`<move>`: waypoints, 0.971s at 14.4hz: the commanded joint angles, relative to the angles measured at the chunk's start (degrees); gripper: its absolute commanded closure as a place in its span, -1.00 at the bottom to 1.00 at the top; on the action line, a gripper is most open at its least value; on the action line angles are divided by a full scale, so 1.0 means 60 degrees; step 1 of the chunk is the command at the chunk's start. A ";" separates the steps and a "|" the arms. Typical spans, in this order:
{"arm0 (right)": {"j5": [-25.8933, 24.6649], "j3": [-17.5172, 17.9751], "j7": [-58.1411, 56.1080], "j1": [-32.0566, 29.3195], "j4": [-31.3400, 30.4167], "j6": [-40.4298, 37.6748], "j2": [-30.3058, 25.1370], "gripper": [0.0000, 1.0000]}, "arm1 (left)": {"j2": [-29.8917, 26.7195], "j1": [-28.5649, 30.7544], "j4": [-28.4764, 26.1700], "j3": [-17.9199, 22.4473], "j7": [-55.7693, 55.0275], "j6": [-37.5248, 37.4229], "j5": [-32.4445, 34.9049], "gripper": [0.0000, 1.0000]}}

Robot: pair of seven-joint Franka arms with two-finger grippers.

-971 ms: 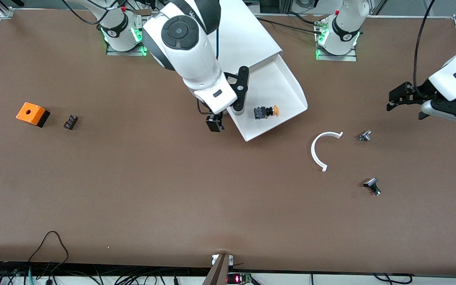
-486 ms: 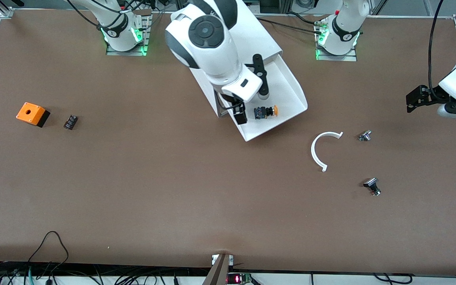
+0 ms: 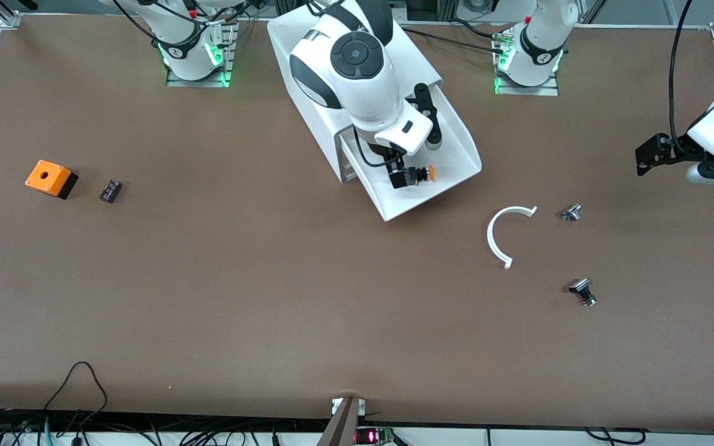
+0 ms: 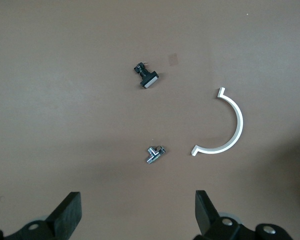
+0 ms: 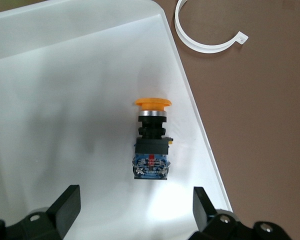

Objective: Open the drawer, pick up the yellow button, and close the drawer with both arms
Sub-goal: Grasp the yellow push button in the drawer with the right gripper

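Over drawer (image 3: pixel 456 162) | right gripper (image 5: pixel 135 210) spread wide above button (image 5: pixel 151 142), untouched | left gripper (image 4: pixel 137 215) spread, waiting

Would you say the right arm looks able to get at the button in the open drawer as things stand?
Probably yes. The right gripper hangs open over the drawer, and the button lies alone on the tray floor between the fingers' line, with nothing covering it.
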 commanded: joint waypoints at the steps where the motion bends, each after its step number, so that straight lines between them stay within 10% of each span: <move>1: 0.0010 -0.0228 -0.0053 0.0266 0.0376 0.0310 0.0398 -0.98 | -0.0101 -0.0054 0.0066 0.0021 -0.0158 -0.0189 0.0161 -1.00; 11: 0.0010 -0.0727 0.0459 0.0867 0.0361 0.1073 0.1013 -0.95 | -0.0101 -0.0039 0.0066 0.0021 -0.0143 -0.0189 0.0146 -1.00; 14: 0.0010 -0.0741 0.0460 0.0882 0.0361 0.1162 0.1043 -0.28 | -0.0101 -0.0039 0.0066 0.0021 -0.0143 -0.0175 0.0146 -1.00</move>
